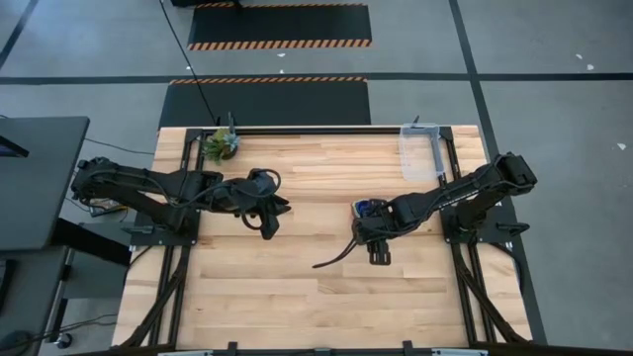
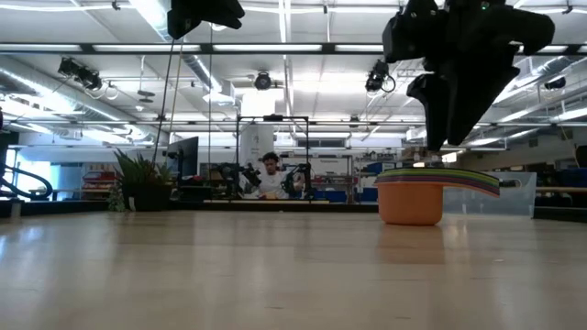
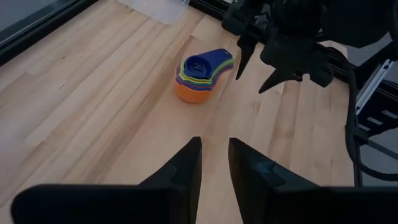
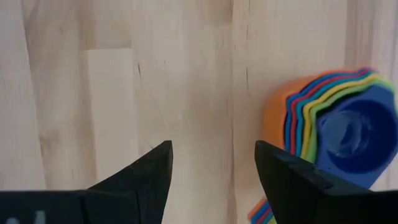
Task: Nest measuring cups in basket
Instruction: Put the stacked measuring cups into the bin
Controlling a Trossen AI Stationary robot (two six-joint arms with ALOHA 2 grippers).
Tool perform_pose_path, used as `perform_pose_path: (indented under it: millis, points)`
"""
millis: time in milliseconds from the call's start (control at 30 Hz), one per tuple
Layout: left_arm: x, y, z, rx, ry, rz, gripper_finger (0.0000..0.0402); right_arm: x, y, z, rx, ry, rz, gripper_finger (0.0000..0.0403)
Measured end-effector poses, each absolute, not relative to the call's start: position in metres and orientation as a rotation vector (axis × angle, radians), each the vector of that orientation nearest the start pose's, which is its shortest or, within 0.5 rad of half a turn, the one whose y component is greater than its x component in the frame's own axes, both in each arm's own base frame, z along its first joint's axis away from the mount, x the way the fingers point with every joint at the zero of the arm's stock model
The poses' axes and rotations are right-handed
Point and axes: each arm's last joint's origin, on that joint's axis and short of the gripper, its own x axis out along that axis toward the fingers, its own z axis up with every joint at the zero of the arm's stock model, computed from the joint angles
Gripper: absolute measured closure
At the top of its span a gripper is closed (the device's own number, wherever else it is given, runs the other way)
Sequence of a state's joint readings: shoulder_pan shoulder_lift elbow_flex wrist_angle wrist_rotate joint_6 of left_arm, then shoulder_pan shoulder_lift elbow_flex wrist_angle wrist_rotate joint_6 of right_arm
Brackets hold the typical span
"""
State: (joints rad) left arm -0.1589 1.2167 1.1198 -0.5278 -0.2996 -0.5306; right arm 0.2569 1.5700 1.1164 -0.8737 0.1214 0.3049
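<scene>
The right claw (image 1: 380, 255) hovers with its fingers spread and empty above the wooden surface (image 1: 297, 297), the nested measuring cups (image 1: 368, 210) sitting on the wood just beside it, orange outermost and dark blue innermost. The left claw (image 1: 269, 225), fingers slightly parted and empty, hangs well apart across the surface. The clear basket (image 1: 419, 150) lies at the far edge, apart from the cups.

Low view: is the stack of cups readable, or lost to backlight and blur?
Low view: stack of cups sharp and coloured; the arm above it only a dark silhouette against ceiling lights. Right wrist view: stack slightly soft, cut by the frame edge. High view: even light, no glare.
</scene>
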Motion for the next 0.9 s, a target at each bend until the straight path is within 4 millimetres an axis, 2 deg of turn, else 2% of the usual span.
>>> perform_pose_path:
  millis: [200,300,533,700,900]
  points:
    - [0.254,-0.032,0.331,-0.373,0.554,0.293,0.0315,0.282,0.069,0.221,0.0,1.28,-0.119,0.0166]
    - [0.254,-0.032,0.331,-0.371,0.555,0.292,0.0315,0.283,0.068,0.221,-0.008,1.265,-0.169,0.0152]
    - [0.254,-0.032,0.331,-0.373,0.555,0.293,0.0315,0.28,0.067,0.221,-0.082,1.262,-0.234,0.007]
    - [0.254,-0.032,0.331,-0.371,0.555,0.293,0.0315,0.278,0.066,0.216,-0.188,1.287,-0.167,0.0012]
    - [0.254,-0.032,0.331,-0.371,0.555,0.293,0.0315,0.271,0.063,0.194,-0.262,1.299,-0.149,0.0018]
